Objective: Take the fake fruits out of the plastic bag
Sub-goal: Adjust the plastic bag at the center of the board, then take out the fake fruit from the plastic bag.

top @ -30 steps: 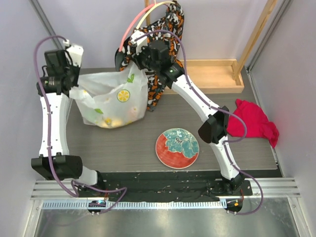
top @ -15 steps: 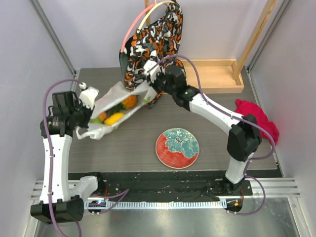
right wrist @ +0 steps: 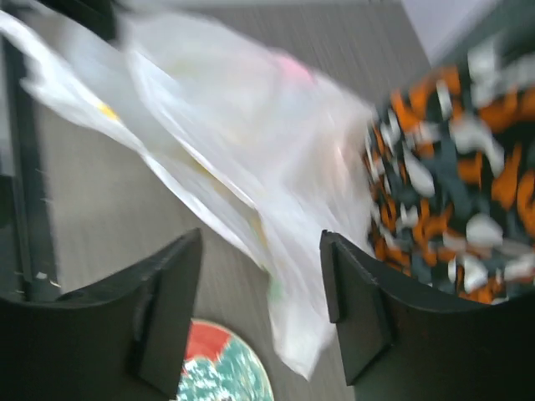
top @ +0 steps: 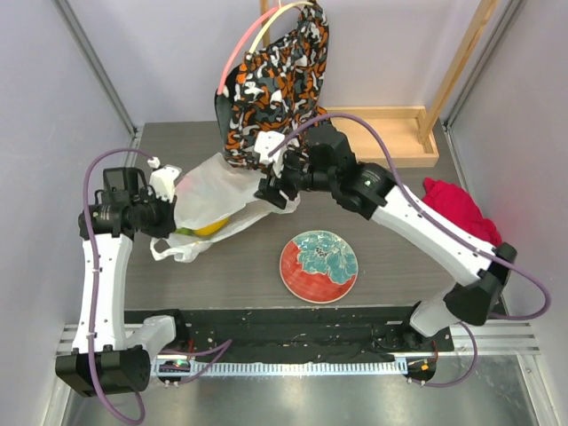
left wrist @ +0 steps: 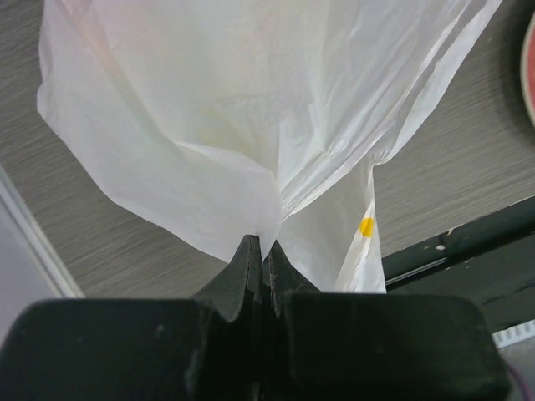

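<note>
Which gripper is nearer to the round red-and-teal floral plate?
Right. The right gripper is open beyond the far-left edge of the plate, beside the translucent white plastic bag; the left gripper, shut on that bag, is farther away to the plate's left.

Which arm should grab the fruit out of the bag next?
Right, probably: the right gripper is open and empty beside the bag; the left gripper is pinching the bag.
</note>
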Available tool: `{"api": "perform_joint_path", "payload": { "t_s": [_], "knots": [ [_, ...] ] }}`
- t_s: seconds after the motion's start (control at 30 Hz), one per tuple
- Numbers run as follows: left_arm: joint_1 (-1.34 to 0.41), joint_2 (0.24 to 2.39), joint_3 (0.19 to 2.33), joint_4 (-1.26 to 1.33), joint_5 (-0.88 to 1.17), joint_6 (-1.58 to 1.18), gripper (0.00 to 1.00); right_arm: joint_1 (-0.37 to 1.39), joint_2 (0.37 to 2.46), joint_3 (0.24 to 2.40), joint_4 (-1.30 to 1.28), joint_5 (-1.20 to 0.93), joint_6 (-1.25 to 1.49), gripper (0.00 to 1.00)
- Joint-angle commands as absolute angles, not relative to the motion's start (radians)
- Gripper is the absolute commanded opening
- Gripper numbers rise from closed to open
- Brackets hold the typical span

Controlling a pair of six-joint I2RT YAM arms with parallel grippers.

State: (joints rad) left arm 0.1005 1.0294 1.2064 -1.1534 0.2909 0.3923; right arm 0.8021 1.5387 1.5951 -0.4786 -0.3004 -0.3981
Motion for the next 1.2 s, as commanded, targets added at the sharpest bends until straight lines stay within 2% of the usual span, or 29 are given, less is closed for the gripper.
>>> {"api": "perform_joint_path", "payload": {
  "t_s": [0.0, 0.1, 0.13, 0.2, 0.37, 0.47, 0.63, 0.8, 1.17],
  "knots": [
    [0.106, 1.052, 1.265, -1.078, 0.399, 0.217, 0.00, 0.874, 1.523, 1.637, -0.483, -0.397, -0.448, 0.60],
    [0.106, 1.066, 1.295, -1.036, 0.433, 0.126, 0.00, 0.888, 1.606, 1.623, -0.442, -0.437, -0.457, 0.47],
    [0.104, 1.069, 1.304, -1.031, 0.433, 0.108, 0.00, 0.894, 1.655, 1.632, -0.434, -0.442, -0.459, 0.38],
    [0.106, 1.066, 1.336, -1.028, 0.431, 0.055, 0.00, 0.899, 1.701, 1.654, -0.426, -0.466, -0.465, 0.30],
    [0.106, 1.035, 1.348, -1.025, 0.453, 0.006, 0.00, 0.905, 1.825, 1.704, -0.385, -0.460, -0.492, 0.21],
    [0.106, 1.025, 1.353, -1.037, 0.440, 0.006, 0.00, 0.908, 1.879, 1.735, -0.373, -0.431, -0.497, 0.17],
    [0.106, 0.987, 1.365, -1.103, 0.451, 0.063, 0.00, 0.905, 1.951, 1.747, -0.290, -0.332, -0.450, 0.16],
    [0.106, 0.942, 1.319, -1.161, 0.397, 0.138, 0.00, 0.904, 2.026, 1.818, -0.262, -0.322, -0.422, 0.15],
    [0.106, 0.913, 1.247, -1.167, 0.359, 0.235, 0.00, 0.861, 1.970, 1.733, -0.302, -0.273, -0.483, 0.15]
  ]
}}
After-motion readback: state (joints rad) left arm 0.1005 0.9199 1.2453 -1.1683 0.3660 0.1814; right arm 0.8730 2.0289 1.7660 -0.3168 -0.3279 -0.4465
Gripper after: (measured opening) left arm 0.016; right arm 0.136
